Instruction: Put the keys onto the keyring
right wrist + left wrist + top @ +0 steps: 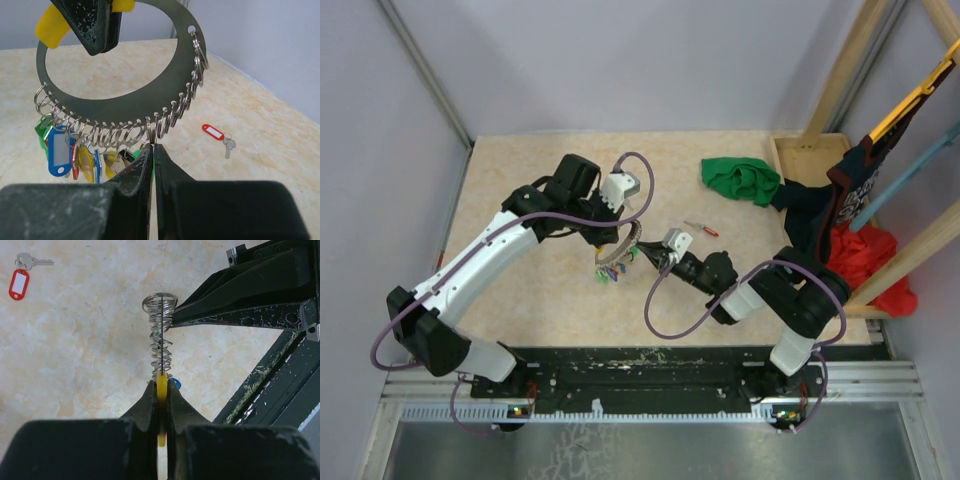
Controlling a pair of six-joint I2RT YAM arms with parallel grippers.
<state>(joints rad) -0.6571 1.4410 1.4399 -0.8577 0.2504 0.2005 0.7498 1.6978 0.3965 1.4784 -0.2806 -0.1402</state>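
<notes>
The keyring (623, 243) hangs above the table, a wide grey ring (120, 107) with a row of small split rings and blue, yellow, green and red tags under it. In the left wrist view the keyring (162, 325) shows edge-on. My left gripper (162, 382) is shut on its upper rim, with a yellow piece between the jaws; its fingers (97, 25) show from the right wrist. My right gripper (153, 145) is shut just under the ring, its tips pinching a small split ring, a green sliver between the jaws. No loose key shows in either grip.
A key with a red oblong tag (701, 227) (20, 282) (214, 132) lies on the table right of the ring. A green cloth (740, 180), dark garment (820, 215) and red cloth (870, 255) sit at the back right by a wooden frame (850, 60).
</notes>
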